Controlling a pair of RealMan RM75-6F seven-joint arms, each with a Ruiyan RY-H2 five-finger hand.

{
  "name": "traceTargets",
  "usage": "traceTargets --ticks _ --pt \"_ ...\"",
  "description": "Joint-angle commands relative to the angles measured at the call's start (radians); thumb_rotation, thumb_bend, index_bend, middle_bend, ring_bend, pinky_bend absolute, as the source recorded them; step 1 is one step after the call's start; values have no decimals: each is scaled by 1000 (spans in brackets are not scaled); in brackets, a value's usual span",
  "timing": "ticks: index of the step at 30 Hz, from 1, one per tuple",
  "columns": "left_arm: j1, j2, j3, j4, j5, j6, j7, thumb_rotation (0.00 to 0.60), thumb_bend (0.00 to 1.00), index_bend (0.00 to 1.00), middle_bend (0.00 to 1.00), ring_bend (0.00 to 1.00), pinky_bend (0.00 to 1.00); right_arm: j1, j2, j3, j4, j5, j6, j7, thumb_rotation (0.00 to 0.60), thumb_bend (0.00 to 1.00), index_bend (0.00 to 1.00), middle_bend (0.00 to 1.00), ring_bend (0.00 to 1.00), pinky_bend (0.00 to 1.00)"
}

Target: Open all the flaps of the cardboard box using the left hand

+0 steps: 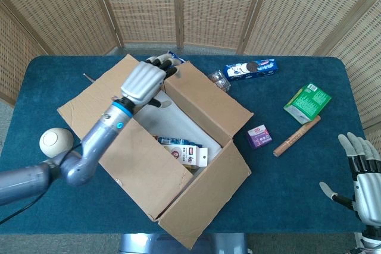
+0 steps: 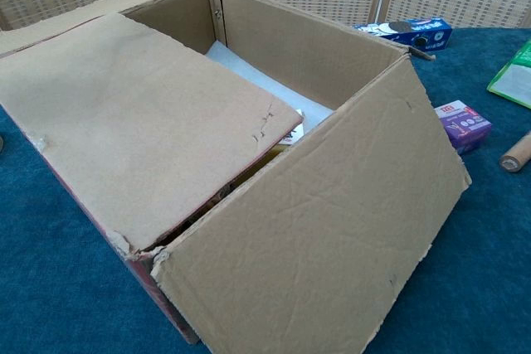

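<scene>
Now the left hand (image 1: 143, 81) hovers over the far left corner of the open brown cardboard box (image 1: 196, 102), fingers curled, grasp unclear. Right hand (image 1: 366, 185) sits at the near right table edge, fingers spread, empty. Small white carton (image 1: 189, 153) lies inside the box.

Left robot hand (image 1: 143, 81) curled, arm outstretched; right robot hand (image 1: 366, 179) spread.

Cardboard box (image 1: 178, 165): brown, open-topped, three flaps folded outward, one lying partly over the opening, set askew on the blue table. White liner inside; a small printed carton (image 1: 186, 150) lies flat within.
</scene>
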Motion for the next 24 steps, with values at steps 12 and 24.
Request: traceTargets --ticks 12,24 --pt "-96 238 131 -237 -479 -192 31 264 0 503 407 303 410 4 -8 -1 -11 -11 -11 -22 600 143 0 0 0 24" --pt "-194 138 204 -168 -525 -152 73 240 0 501 392 264 357 3 -1 -1 -10 -9 -15 -9 600 143 0 0 0 24"
